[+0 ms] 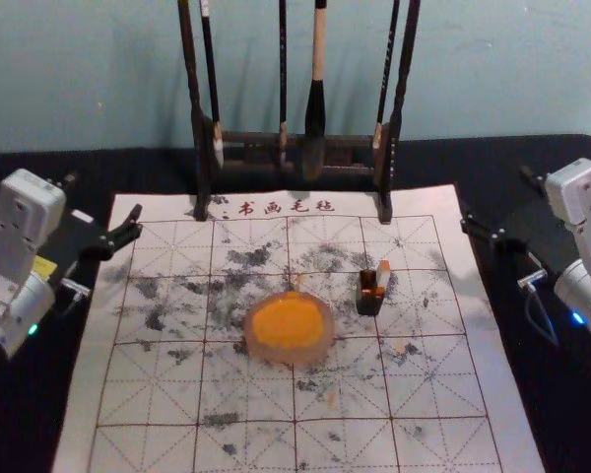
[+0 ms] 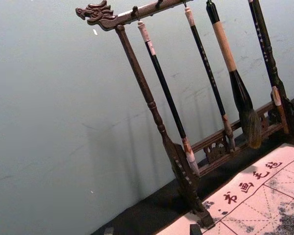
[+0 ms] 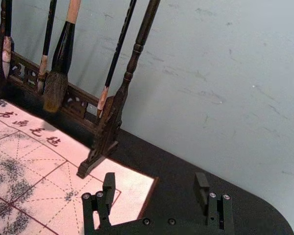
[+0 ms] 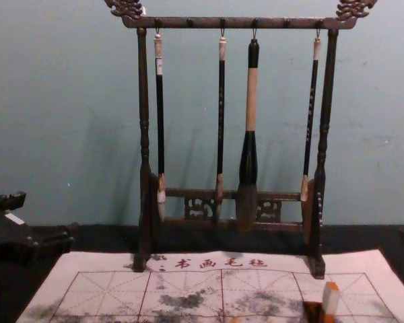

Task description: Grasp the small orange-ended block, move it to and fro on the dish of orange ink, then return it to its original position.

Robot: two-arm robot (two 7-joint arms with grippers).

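The left gripper hangs open over the mat's left edge, well away from the block; in the left wrist view the left gripper has its fingertips low in the picture. The right gripper is open beyond the mat's right edge; the right wrist view has the right gripper with nothing between its fingers. A small pale block with orange on it leans upright in a small dark holder. The chest view has the block beside the dark holder. A round translucent dish of orange ink lies left of them.
A dark wooden rack with several hanging brushes stands at the mat's far edge, behind dish and holder. The gridded, ink-stained mat lies on a black table. A wall rises behind the rack.
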